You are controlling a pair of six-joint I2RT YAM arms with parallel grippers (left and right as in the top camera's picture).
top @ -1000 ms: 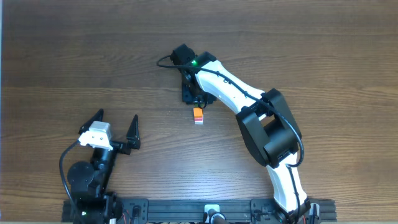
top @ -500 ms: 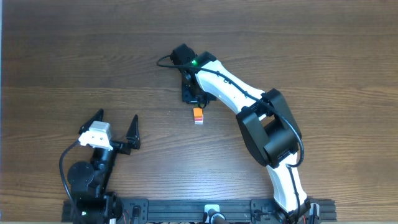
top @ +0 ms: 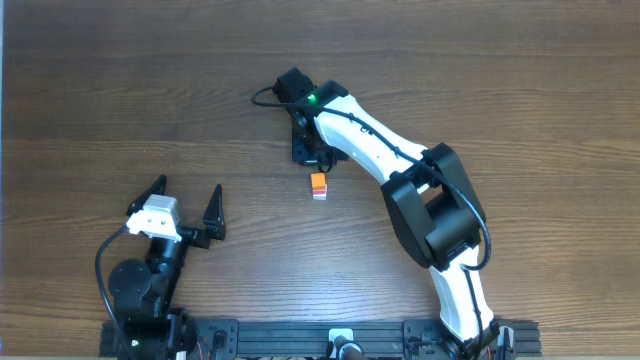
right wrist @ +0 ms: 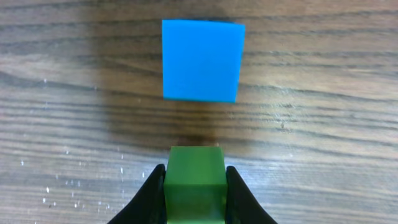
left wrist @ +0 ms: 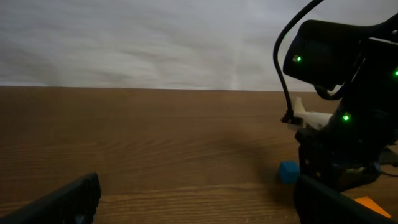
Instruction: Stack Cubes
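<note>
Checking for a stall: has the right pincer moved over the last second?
No. In the top view the right pincer sits at the same spot just above the orange cube, shut on the green cube.

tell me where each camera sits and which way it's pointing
Top: fixed above the table, looking straight down; both arms show, left claw open, right arm stretched toward the middle near an orange cube.
Left wrist: on the left arm, looking level across the table toward a pale wall; the right arm stands beyond its own right finger.
Right wrist: on the right arm, looking straight down; right claw shut on a green cube.
Shared: both wrist views show the blue cube.
</note>
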